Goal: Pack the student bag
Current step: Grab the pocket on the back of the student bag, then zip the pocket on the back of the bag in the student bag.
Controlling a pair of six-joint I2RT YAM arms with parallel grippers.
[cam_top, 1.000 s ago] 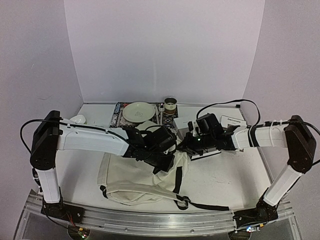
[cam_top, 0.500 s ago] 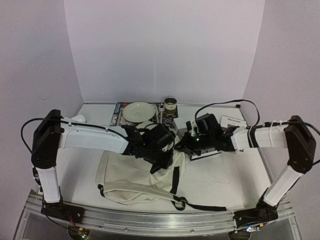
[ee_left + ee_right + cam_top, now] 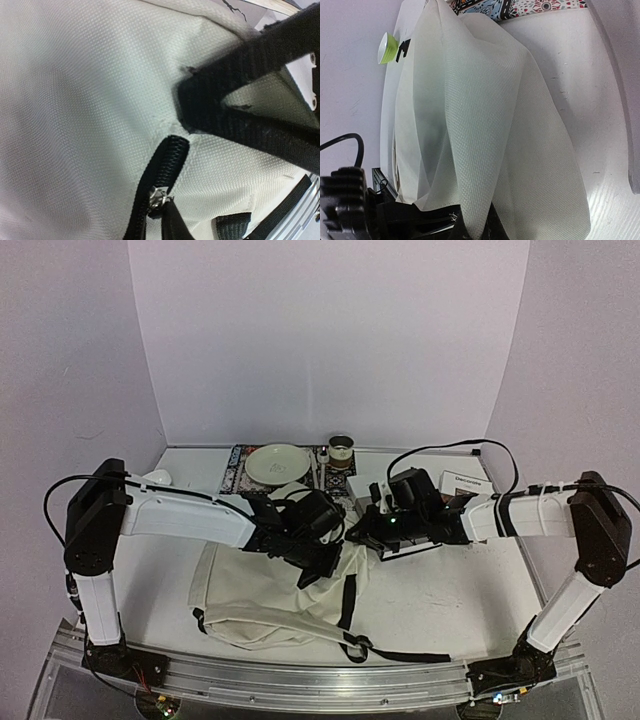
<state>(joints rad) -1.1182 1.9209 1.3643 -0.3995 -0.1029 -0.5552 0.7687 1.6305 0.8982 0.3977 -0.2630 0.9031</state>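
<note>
The student bag (image 3: 262,592) is a cream fabric backpack lying crumpled at the table's front centre, with black straps (image 3: 348,600) trailing toward the front rail. My left gripper (image 3: 322,558) is on its upper right edge. In the left wrist view the bag's fabric (image 3: 80,100) fills the frame, with a black zip and metal slider (image 3: 159,196); the black zip pull (image 3: 172,226) runs taut down to my hidden fingers. My right gripper (image 3: 364,538) meets the bag's top right corner and is shut on a raised fold of the fabric (image 3: 480,150); its fingers are hidden under the fold.
A white plate (image 3: 278,462) on a patterned mat (image 3: 236,475), a small tin (image 3: 342,450) and white boxes (image 3: 362,485) stand at the back. A small green-and-white bowl (image 3: 155,478) sits back left. The aluminium rail (image 3: 300,680) runs along the front edge.
Both grippers have shifted slightly left, drawing the bag and its trailing strap left with them.
</note>
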